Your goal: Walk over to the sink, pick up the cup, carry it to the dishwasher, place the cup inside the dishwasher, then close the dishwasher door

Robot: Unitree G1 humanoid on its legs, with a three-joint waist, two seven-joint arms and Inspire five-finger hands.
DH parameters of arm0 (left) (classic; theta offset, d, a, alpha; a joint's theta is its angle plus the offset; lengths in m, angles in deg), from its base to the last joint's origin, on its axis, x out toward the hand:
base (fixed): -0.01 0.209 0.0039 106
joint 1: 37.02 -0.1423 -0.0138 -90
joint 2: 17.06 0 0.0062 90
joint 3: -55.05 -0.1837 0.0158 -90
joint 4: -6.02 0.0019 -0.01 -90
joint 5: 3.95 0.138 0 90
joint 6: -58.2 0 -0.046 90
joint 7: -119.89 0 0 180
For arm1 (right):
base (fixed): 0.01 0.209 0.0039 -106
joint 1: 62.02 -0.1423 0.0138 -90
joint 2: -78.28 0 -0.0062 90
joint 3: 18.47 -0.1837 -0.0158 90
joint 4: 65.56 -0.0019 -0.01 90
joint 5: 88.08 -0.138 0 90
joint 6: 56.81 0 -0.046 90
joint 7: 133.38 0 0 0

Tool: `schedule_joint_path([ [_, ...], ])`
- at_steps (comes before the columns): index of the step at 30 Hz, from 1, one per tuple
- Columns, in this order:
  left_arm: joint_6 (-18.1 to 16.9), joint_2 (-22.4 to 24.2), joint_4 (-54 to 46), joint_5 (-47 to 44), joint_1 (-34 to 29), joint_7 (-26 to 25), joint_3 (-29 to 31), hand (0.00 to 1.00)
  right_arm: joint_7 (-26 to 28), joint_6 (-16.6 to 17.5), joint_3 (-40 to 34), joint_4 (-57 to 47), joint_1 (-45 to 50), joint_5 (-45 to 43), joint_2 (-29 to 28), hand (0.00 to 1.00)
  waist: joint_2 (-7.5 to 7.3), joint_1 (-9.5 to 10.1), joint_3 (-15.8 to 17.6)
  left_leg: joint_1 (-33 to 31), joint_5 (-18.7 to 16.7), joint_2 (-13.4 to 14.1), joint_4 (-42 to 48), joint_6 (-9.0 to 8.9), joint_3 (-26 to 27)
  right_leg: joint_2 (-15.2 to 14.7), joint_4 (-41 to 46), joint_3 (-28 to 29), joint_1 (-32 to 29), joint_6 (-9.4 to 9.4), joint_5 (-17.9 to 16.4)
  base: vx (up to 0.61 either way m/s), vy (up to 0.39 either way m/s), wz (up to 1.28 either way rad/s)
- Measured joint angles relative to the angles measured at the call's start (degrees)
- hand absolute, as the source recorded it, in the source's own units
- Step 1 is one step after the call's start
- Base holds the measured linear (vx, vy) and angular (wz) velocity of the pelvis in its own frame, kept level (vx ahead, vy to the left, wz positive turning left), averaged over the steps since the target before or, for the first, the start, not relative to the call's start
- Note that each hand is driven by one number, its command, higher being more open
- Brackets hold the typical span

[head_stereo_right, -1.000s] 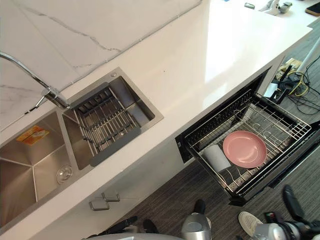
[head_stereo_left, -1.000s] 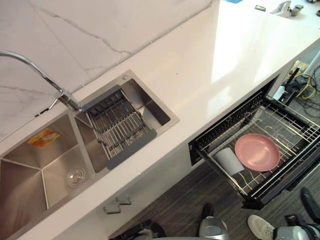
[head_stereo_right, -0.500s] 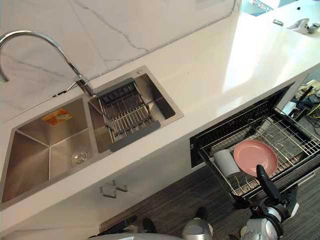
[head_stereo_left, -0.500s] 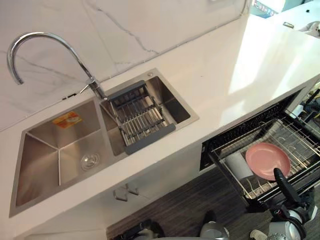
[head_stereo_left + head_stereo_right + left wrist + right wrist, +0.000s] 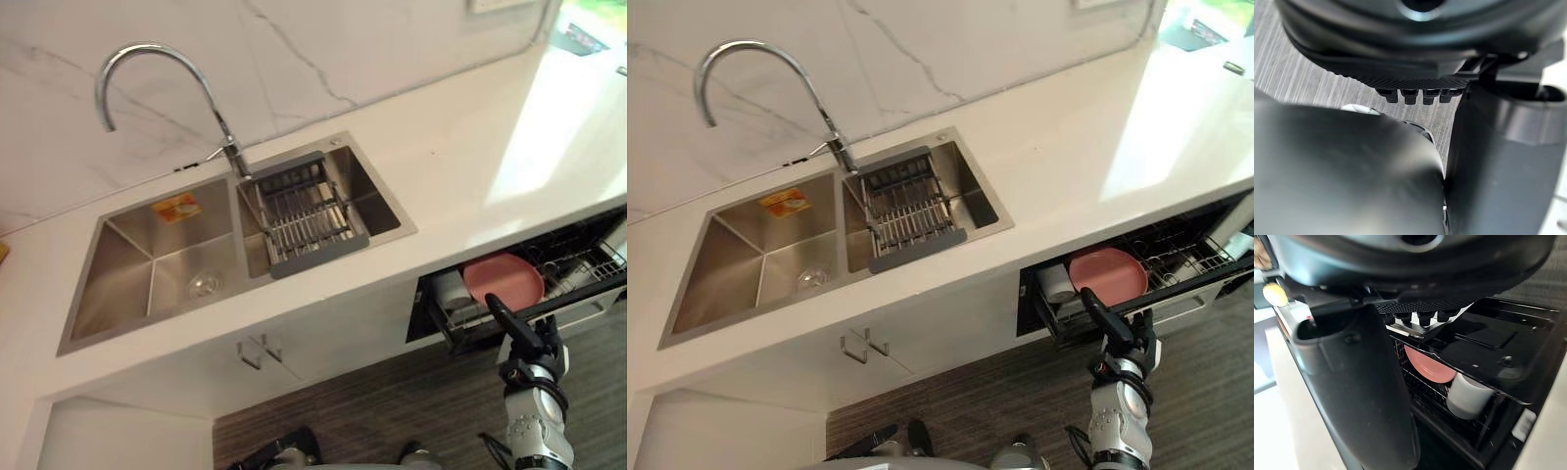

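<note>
At 4 o'clock, nearest the robot, the right hand (image 5: 529,348) is raised to the front edge of the dishwasher rack (image 5: 1185,291). Its fingers (image 5: 1420,317) are extended and hold nothing. They appear to meet the dark front edge, but contact cannot be confirmed. The left hand (image 5: 1415,49) hangs above the floor, and it is fully open.

Just beyond, at 3 o'clock, the rack stands partly pulled out below the surface (image 5: 470,166). The white cup (image 5: 452,290) lies on its side at the rack's 9 o'clock end, just beside a pink plate (image 5: 503,279).

Handling assessment: the cup looks rigid, light and smooth-walled, so probably slippery. If regrasped, wrap the hand round mid-body rather than pinching the rim. Since the cup is loaded, closing is judged to be the remaining step.

Farther off, at 10 o'clock, the double sink (image 5: 127,284) carries a drain rack (image 5: 309,215) across its 3 o'clock basin. The chrome faucet (image 5: 157,54) arches over it at 12 o'clock.
</note>
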Motion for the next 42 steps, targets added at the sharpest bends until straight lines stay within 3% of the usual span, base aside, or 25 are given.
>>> schedule_joint_path([
  [5, -1.5, -0.9, -0.7, 0.0, -1.4, -0.1, 0.5, 1.00, 0.0, 0.3, 3.4, 2.1, -4.2, 0.2, 0.7, 1.00, -0.16, 0.90, 0.0, -1.6, 1.0, -1.5, 0.0, 0.89, -0.1, -0.7, -0.8, -2.9, 0.7, 0.88, 0.3, 0.04, 0.057, 0.32],
  [9, -3.7, -1.3, -1.3, 0.0, -2.3, -0.1, 0.5, 1.00, 2.0, 1.6, 4.6, 3.5, -3.8, 0.2, 0.6, 1.00, -1.44, 0.93, -0.3, -1.6, 1.1, -2.1, -0.4, 0.96, -0.1, -0.4, -2.9, -3.4, 1.6, 1.39, 1.5, 0.06, 0.062, 0.07],
  [17, -8.2, -1.7, -2.9, -2.7, -4.1, 0.9, -2.1, 1.00, 5.3, 3.4, 13.1, 4.5, -1.8, 1.8, 1.1, 1.00, -2.58, 1.07, 0.0, -2.2, 1.0, -1.6, -0.7, 1.12, -0.1, 0.6, -5.2, -3.8, 1.1, 1.16, 1.8, -0.02, 0.056, -0.04],
  [20, -10.6, -1.8, -3.1, -4.6, -4.7, 2.4, -3.9, 1.00, 13.0, 2.8, 21.2, 7.2, 3.5, 7.0, 1.7, 1.00, -3.17, 2.40, -0.4, -2.7, -0.8, -1.4, -0.6, 1.14, -0.1, 0.7, -5.1, -3.5, 0.7, 1.16, 1.8, 0.02, 0.054, 0.03],
  [23, -10.5, -1.9, -3.1, -7.5, -5.0, 5.1, -4.1, 1.00, 17.3, 1.8, 25.4, 16.0, 6.4, 8.4, -3.9, 1.00, -4.29, 3.30, -1.0, -2.6, -1.8, -1.7, -0.8, 1.37, 0.0, 0.3, -4.9, -3.2, 0.7, 1.17, 1.8, 0.08, 0.035, 0.04],
  [26, -9.5, -1.7, -2.4, -12.2, -4.9, 8.7, -4.2, 1.00, 18.8, 1.6, 24.3, 24.4, 6.3, 12.5, -6.3, 1.00, -4.81, 3.58, -1.1, -1.6, -2.3, -2.5, -1.7, 1.37, 1.0, -0.8, -4.0, -1.8, 0.5, 2.28, 2.3, 0.14, 0.057, -0.14],
  [28, -8.2, -3.4, -0.9, -13.7, -4.7, 10.5, -4.4, 1.00, 18.6, 4.0, 20.4, 28.0, 5.7, 13.9, -7.1, 1.00, -5.61, 3.36, -1.3, -0.1, -2.5, -3.2, -2.2, 1.72, 1.0, -1.8, -2.7, -1.8, 1.3, 2.62, 2.1, 0.18, 0.066, -0.06],
  [30, -7.1, -4.1, 0.3, -14.6, -4.6, 11.2, -4.4, 1.00, 17.0, 6.2, 16.1, 32.3, 6.2, 14.9, -6.6, 1.00, -6.73, 3.06, -1.9, 2.0, -4.3, -4.4, -2.2, 2.06, 1.3, -4.8, 2.3, -1.5, 1.4, 4.04, -0.8, 0.22, 0.107, -0.03],
  [34, -6.1, -4.6, 2.5, -14.6, -4.1, 11.2, -4.5, 1.00, 12.8, 5.6, 11.0, 35.5, 7.9, 14.2, -5.1, 1.00, -7.31, 1.83, -2.3, 3.2, -7.4, -6.1, -2.5, 2.97, 1.4, -11.2, 17.1, 1.1, -2.7, 5.20, -3.7, 0.16, 0.136, 0.01],
  [36, -5.6, -5.4, 3.4, -14.6, -3.6, 11.2, -4.6, 1.00, 11.1, 4.9, 8.8, 36.0, 8.9, 13.7, -5.6, 1.00, -7.98, 1.20, -2.2, 3.8, -8.2, -6.4, -2.4, 3.69, 0.4, -14.7, 28.9, 5.5, -7.4, 2.29, -2.5, 0.14, 0.137, 0.25],
  [37, -5.3, -6.2, 3.9, -14.6, -3.1, 11.2, -4.6, 1.00, 10.3, 4.4, 6.8, 36.7, 9.8, 13.7, -7.0, 1.00, -8.76, 0.43, -1.7, 5.0, -8.7, -6.5, -2.3, 4.34, -1.3, -15.8, 36.8, 12.1, -10.9, -0.65, 0.4, 0.16, 0.090, 0.50],
  [38, -5.1, -6.6, 3.9, -14.5, -3.0, 11.1, -4.6, 1.00, 10.2, 4.2, 6.1, 36.8, 10.2, 13.7, -7.8, 1.00, -8.75, -0.03, -1.7, 5.4, -8.9, -6.3, -2.2, 4.56, -2.2, -15.6, 37.7, 14.2, -11.4, 0.31, -0.8, 0.20, 0.073, 0.67],
  [39, -5.0, -7.3, 3.9, -14.5, -2.9, 10.9, -4.5, 1.00, 10.2, 3.5, 4.6, 37.0, 10.5, 13.5, -9.4, 1.00, -9.00, -0.67, -1.6, 5.7, -9.1, -5.6, -2.2, 4.55, -3.4, -14.3, 36.1, 16.6, -12.1, 2.10, -4.6, 0.16, 0.022, 0.57],
  [40, -5.0, -7.7, 4.0, -14.5, -2.9, 10.7, -4.4, 1.00, 10.3, 3.2, 3.5, 37.0, 10.4, 13.6, -10.1, 1.00, -9.24, -0.85, -1.6, 5.9, -9.4, -4.9, -2.0, 4.25, -4.2, -12.4, 31.9, 18.2, -12.4, 2.80, -5.9, 0.15, 0.005, 0.46],
  [42, -4.7, -8.3, 4.0, -14.5, -2.8, 10.7, -4.4, 1.00, 10.3, 2.1, 2.7, 37.2, 10.3, 13.8, -10.3, 1.00, -9.43, -0.90, -1.7, 5.9, -9.8, -4.1, -1.2, 3.08, -5.4, -9.4, 23.6, 21.7, -12.4, 3.33, -5.4, 0.10, -0.031, 0.29],
])
